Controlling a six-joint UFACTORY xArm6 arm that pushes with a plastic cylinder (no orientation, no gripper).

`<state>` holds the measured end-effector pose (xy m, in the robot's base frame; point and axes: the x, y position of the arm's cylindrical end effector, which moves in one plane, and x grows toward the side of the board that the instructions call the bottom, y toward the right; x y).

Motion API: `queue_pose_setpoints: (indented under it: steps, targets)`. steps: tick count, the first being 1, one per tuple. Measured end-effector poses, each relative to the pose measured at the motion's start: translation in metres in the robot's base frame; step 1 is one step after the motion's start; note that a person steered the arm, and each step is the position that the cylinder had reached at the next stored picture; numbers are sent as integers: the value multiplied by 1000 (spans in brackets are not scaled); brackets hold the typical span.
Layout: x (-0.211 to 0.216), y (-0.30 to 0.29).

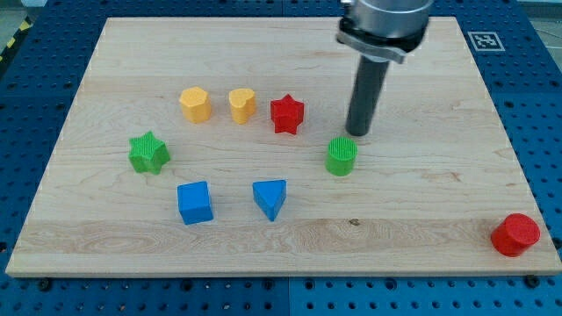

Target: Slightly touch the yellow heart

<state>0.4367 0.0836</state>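
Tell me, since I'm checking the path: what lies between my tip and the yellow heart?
In the camera view, the red star sits between my tip and the yellow heart, beside the heart.

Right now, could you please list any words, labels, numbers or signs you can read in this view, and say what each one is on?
No readable words, brands or numbers anywhere.
The only sign: a black-and-white square marker tag at the view's top right, beside the wooden board; a pattern, not text.
The blocks, such as the yellow heart, are unmarked, as is my tip.
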Motion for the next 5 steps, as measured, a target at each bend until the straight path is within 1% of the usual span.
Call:
queue_pose_setpoints:
  steps: [2, 4, 5]
  targets:
    - [14, -61]
    - [12, -128]
    - [-15, -131]
